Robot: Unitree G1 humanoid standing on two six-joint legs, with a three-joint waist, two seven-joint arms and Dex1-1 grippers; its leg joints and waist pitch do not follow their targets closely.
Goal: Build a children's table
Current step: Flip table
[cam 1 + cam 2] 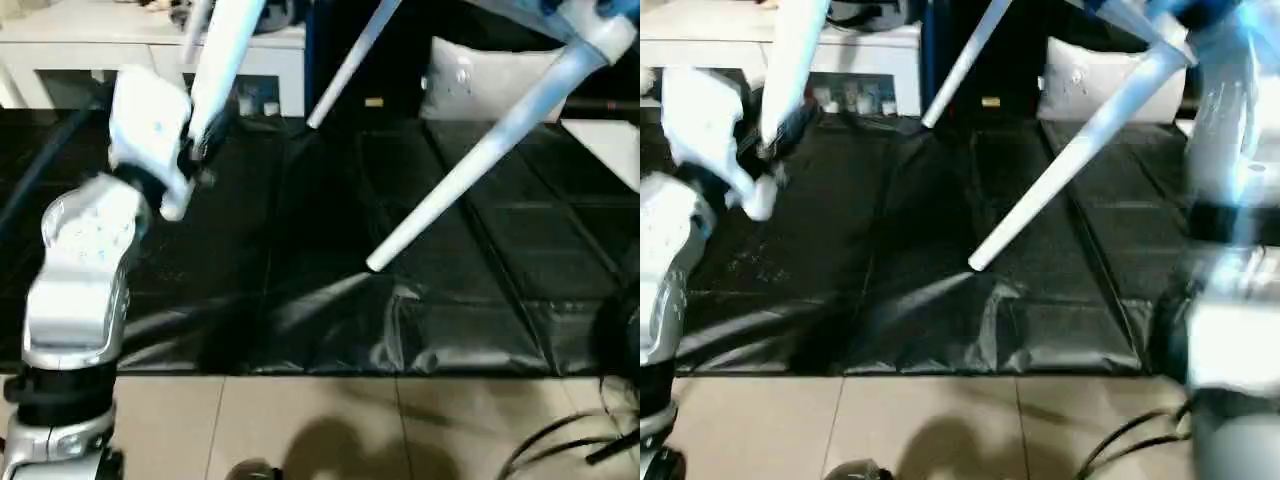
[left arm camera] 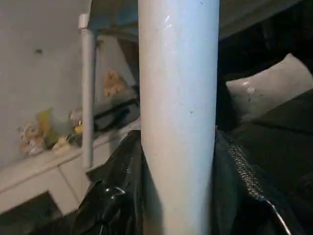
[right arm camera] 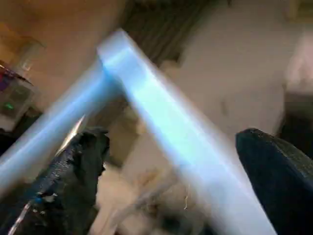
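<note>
From my remote seat I look down on a black padded mat that covers a work table ahead of the robot, its glossy front edge wrinkled above the pale floor tiles. Behind the mat stands a low white cabinet with small toys along its top, and a grey cushion leans at the back right. Dark cables curl over the tiles at the near right. The children's table is held up off the mat, its tabletop at the upper edge of my head views and its long white legs slanting down. One leg ends just above the mat's middle, a second leg angles toward the back, and a third leg runs through the left gripper, whose black fingers clamp it from both sides. The right gripper stands wide apart, its fingers either side of the tabletop's blurred white rim without touching it.
</note>
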